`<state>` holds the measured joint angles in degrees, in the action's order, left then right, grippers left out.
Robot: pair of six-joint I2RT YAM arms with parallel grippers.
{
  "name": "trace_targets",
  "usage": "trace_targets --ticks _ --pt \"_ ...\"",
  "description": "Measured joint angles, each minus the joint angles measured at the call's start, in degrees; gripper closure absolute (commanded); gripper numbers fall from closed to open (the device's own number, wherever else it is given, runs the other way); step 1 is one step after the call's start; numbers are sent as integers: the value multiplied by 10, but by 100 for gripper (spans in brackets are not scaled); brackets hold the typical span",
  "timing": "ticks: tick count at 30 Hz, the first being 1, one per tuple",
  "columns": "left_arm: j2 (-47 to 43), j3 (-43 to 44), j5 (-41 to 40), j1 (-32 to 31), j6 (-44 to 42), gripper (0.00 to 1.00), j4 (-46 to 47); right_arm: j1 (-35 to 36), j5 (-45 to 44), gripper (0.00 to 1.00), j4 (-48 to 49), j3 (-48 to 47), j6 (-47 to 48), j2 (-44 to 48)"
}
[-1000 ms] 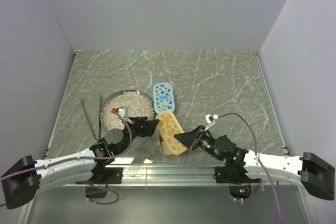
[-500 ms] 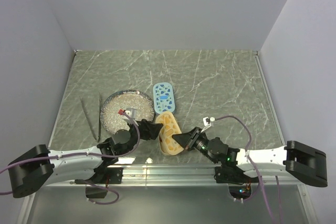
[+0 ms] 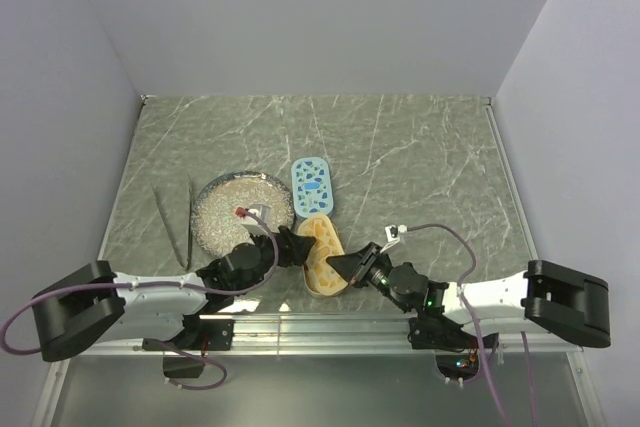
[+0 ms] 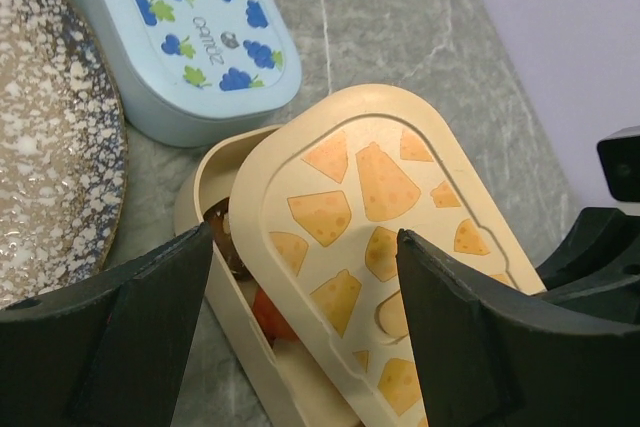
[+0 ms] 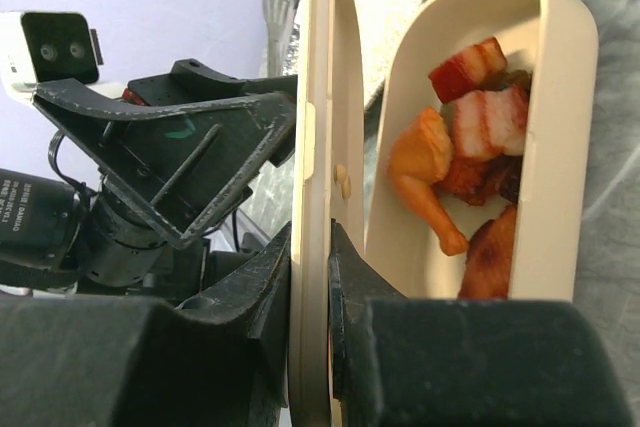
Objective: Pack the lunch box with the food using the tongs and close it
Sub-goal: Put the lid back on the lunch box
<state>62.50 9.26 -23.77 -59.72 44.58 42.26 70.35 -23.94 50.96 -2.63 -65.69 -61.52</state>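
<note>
The cream lunch box (image 3: 318, 277) sits at the near edge, between both grippers. Its base (image 5: 560, 147) holds the food (image 5: 470, 157), orange and reddish chunks, also glimpsed under the lid as food (image 4: 272, 312). The cheese-patterned lid (image 4: 380, 237) lies tilted over the base (image 4: 205, 212), leaving one side uncovered. My right gripper (image 5: 312, 287) is shut on the lid's rim (image 5: 318, 97), seen edge-on. My left gripper (image 4: 300, 347) is open, its fingers (image 4: 110, 337) straddling the box and lid without touching. The tongs (image 3: 187, 232) lie on the table at the left.
A round speckled plate (image 3: 235, 202) sits just behind the left gripper. A blue oval tub (image 3: 312, 185) with a berry print stands behind the lunch box. Side walls (image 3: 90, 147) close in the marble table (image 3: 420, 167).
Both arms have stretched lower and closer to the lunch box. The right gripper has carried the lid a little lower. The left jaws stay wide.
</note>
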Motion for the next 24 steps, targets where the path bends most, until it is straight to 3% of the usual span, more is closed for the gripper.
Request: trace_targets --ticks 12,24 --pt "53 15 -1 -9 8 20 20 2 1 100 74 -2 -31 -104" --pt "68 31 -10 -21 7 20 24 6 3 100 49 -9 -46 -99"
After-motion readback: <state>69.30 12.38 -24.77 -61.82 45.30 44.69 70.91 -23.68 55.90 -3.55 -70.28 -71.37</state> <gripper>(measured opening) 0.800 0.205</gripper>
